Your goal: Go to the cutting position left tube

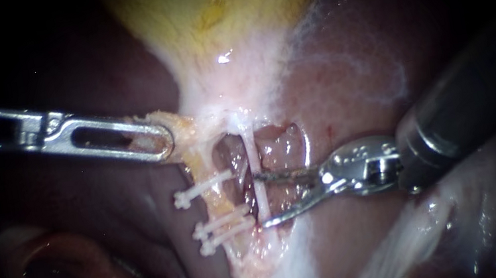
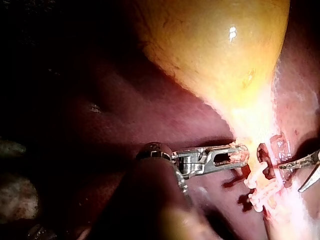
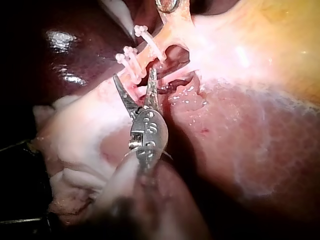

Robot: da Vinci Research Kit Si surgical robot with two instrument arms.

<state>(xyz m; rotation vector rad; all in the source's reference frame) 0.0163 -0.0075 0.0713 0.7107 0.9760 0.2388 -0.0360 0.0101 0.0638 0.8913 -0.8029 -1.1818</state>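
Observation:
The yellow gallbladder [image 1: 205, 5] narrows downward into two tubes. The left tube [image 1: 213, 204] is yellowish and carries three white clips [image 1: 202, 188], one above and two close together below. The right tube [image 1: 253, 151] is a thin pale strand. My left instrument [image 1: 157, 140] comes in from the left, its slotted jaws shut on yellowish tissue at the gallbladder's neck. My right instrument [image 1: 258, 199] has its blades open around the thin right tube, their tips just short of the clipped left tube. In the right wrist view the blades [image 3: 134, 75] reach toward the clips [image 3: 131, 62].
Dark red liver [image 1: 345, 75] surrounds the dissected window. White fatty tissue [image 1: 401, 248] lies under the right instrument's shaft. In the left wrist view the left jaws [image 2: 237, 155] sit beside the clips [image 2: 260, 187], under the gallbladder [image 2: 215, 45].

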